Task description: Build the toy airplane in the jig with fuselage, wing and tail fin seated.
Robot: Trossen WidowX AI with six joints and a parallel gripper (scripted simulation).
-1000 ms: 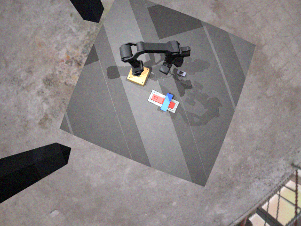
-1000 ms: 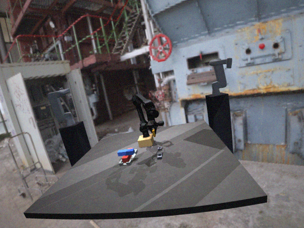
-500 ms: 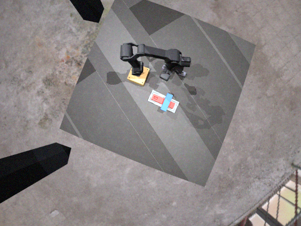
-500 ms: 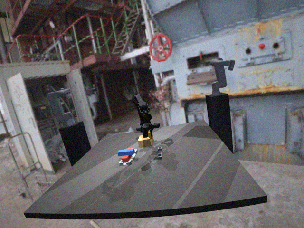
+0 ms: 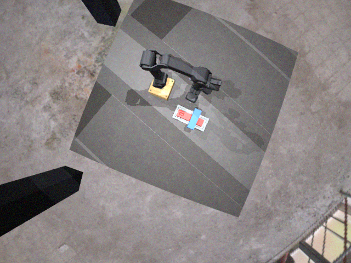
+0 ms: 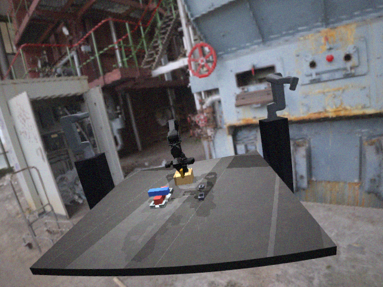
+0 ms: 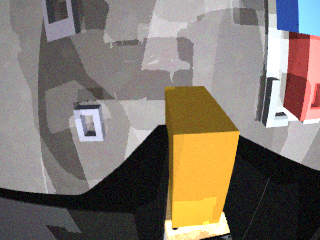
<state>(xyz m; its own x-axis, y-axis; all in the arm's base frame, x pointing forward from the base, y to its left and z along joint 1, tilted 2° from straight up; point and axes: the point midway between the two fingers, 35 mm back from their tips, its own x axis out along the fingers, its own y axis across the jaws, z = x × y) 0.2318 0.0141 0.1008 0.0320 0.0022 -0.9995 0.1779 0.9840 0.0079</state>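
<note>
The red fuselage (image 5: 185,115) (image 6: 158,200) (image 7: 300,67) lies in the white cradle (image 5: 174,115) (image 7: 272,107) and looks flat. The blue wing (image 5: 194,119) (image 6: 158,191) (image 7: 287,15) lies across its top; its tab is hidden. The tail socket shows as a small square near the fuselage end closer to the arm's base, with nothing in it. My gripper (image 6: 181,170) (image 7: 185,133) is shut on the orange tail fin (image 7: 202,175), held above the table between the cradle and the two holders. In the wrist view the cradle is to the fin's right.
Two small grey holders (image 6: 201,186) (image 6: 201,196) stand on the table beside the cradle; they also show in the wrist view at left, one nearer (image 7: 89,123) and one farther (image 7: 60,22). The arm's yellow base block (image 5: 165,91) stands near the cradle's tail end.
</note>
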